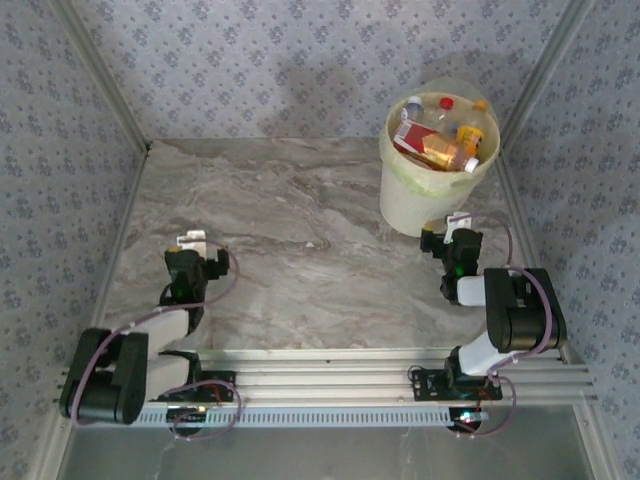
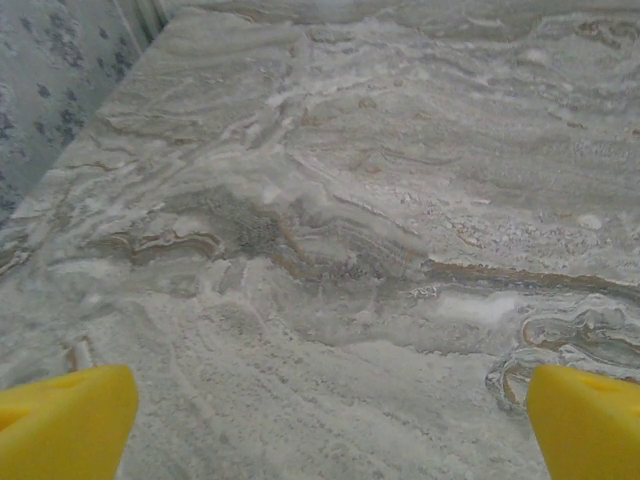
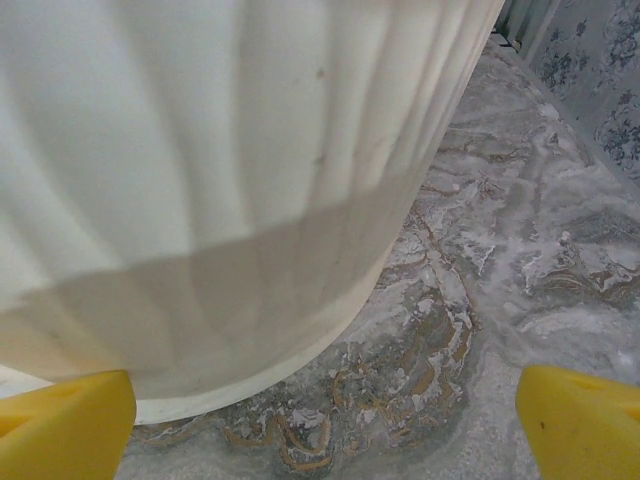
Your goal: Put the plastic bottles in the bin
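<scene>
Rail [image 1: 330,385]: the nearest thing to the camera, well apart from the bin [image 1: 405,200]; both arm bases are bolted to it.
Left tool [image 1: 190,240]: well apart from the bin, off to its near-left across the surface [image 1: 320,250]. Its yellow fingers [image 2: 60,420] are spread fully wide, with only bare marble between them, and it has hold of nothing. It looks parked low and folded back, probably because nothing lies on its side to fetch.
Right tool [image 1: 458,222]: just beside the near foot of the bin and facing its ribbed white wall. It is spread as wide as the left and grips nothing. I cannot tell whether it touches the wall. Being this close and low suggests a rest pose rather than a reach over the rim.
Surface: grey veined marble running from the rail out to the bin.
Bin: a white bucket standing upright at the far right of the surface, next to the corner post. It is placed where the right arm can reach over its mouth. The pale yellow-green bag [image 1: 392,150] is folded over the rim so it holds in place.
Plastic bottles [image 1: 440,135]: piled inside the bin, lying at mixed angles up to about rim level, with red and orange labels and a few caps showing. Every bottle seen is in there.
Task state: judged done or nearly so.
Walls [image 1: 250,60]: patterned blue-grey panels behind the bin.
</scene>
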Robot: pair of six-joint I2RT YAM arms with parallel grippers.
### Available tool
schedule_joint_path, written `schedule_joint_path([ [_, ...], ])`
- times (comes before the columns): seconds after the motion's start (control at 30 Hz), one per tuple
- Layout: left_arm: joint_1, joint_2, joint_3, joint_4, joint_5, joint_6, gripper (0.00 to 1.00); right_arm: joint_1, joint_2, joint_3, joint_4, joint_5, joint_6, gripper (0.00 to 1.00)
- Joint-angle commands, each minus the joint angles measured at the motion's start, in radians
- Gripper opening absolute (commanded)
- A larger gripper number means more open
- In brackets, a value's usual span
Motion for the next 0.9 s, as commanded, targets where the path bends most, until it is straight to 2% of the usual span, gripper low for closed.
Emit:
schedule_joint_path([
  [0.0, 0.029, 0.070, 0.059, 0.167, 0.062, 0.036, 1.00, -0.002, -0.008, 0.022, -0.002, -0.022, 0.014, 1.00],
  [0.3, 0.142, 0.347, 0.109, 0.368, 0.220, -0.008, 1.00, -0.004, -0.008, 0.022, -0.004, -0.025, 0.016, 1.00],
  [0.37, 0.163, 0.319, 0.171, 0.201, 0.246, -0.024, 1.00, -0.002, -0.008, 0.021, -0.004, -0.025, 0.015, 1.00],
  [0.47, 0.177, 0.337, 0.215, 0.143, 0.284, -0.025, 1.00, -0.003, -0.007, 0.022, -0.004, -0.025, 0.015, 1.00],
  [0.87, 0.171, 0.338, 0.212, 0.153, 0.276, -0.022, 1.00, -0.005, -0.008, 0.026, -0.011, -0.050, 0.010, 1.00],
])
